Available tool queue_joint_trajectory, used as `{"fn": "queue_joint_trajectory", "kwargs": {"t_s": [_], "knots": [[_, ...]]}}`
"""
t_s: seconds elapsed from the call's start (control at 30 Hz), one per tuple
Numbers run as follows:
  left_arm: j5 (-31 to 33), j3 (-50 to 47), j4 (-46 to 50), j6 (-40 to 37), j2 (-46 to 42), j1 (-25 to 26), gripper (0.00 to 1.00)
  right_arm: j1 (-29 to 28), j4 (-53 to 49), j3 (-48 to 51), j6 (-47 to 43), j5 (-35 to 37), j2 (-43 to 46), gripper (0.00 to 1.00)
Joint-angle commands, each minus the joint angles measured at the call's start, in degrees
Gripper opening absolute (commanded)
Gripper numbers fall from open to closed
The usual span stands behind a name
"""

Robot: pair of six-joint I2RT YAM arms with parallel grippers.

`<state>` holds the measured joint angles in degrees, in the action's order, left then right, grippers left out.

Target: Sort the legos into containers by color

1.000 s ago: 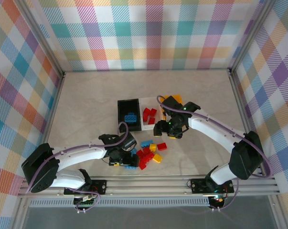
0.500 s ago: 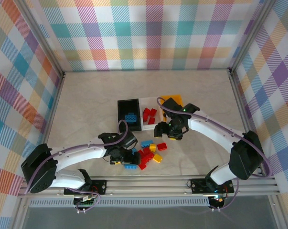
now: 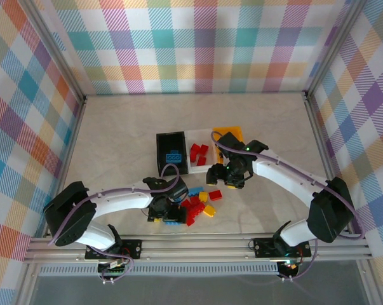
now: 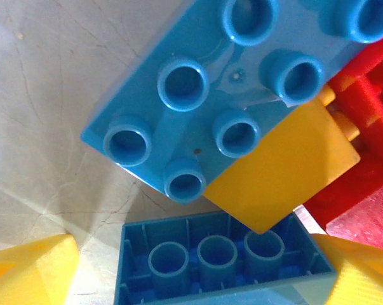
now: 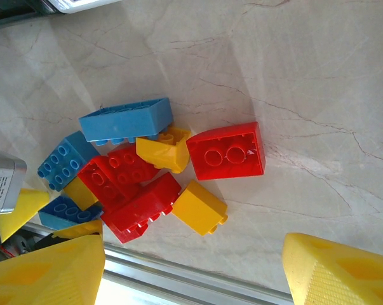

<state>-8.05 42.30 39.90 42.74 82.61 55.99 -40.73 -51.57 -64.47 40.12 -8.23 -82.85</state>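
Loose legos lie in a pile (image 3: 197,204) near the table's front: red, yellow and blue bricks. My left gripper (image 3: 170,210) hangs low over the pile's left end. It is open, and an upside-down blue brick (image 4: 223,260) lies between its yellow fingertips (image 4: 26,267), with a gap on the left side. A studded blue brick (image 4: 204,95) and a yellow one (image 4: 286,171) lie just beyond. My right gripper (image 5: 194,279) is open and holds nothing, above a red brick (image 5: 228,151) and a yellow brick (image 5: 199,206). The containers stand behind: black (image 3: 161,143), white (image 3: 195,135), yellow-orange (image 3: 232,133).
The black bin holds a blue brick (image 3: 173,156) and the white bin holds red bricks (image 3: 199,153). My right arm (image 3: 286,181) crosses over the yellow-orange bin. A metal rail (image 3: 197,244) runs along the near edge, and checkered walls enclose the table.
My left gripper has stayed over the pile's blue bricks. My right gripper has drifted slightly from the bins toward the pile, still open.
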Motion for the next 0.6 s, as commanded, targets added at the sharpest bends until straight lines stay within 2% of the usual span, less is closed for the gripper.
{"fn": "queue_joint_trajectory", "kwargs": {"t_s": [0.0, 0.3, 0.37, 0.57], "knots": [[1.21, 1.43, 0.59, -0.38, 0.36, 1.21, 0.88, -0.05, 0.38, 0.92, 1.09, -0.47, 1.2, 0.74], [2.65, 2.57, 2.98, -1.93, 0.5, 1.17, 0.71, -0.01, 0.61, 0.4, 1.22, -0.47, 0.5, 0.74], [3.16, 2.78, 3.88, -2.14, -0.2, 1.2, 0.64, -0.12, 0.53, 0.25, 1.19, -0.45, 0.19, 0.74], [4.36, 3.46, 7.89, -2.06, -4.42, 1.17, 0.63, -0.06, 0.97, 0.31, 1.37, -0.64, -0.38, 0.74]]}}
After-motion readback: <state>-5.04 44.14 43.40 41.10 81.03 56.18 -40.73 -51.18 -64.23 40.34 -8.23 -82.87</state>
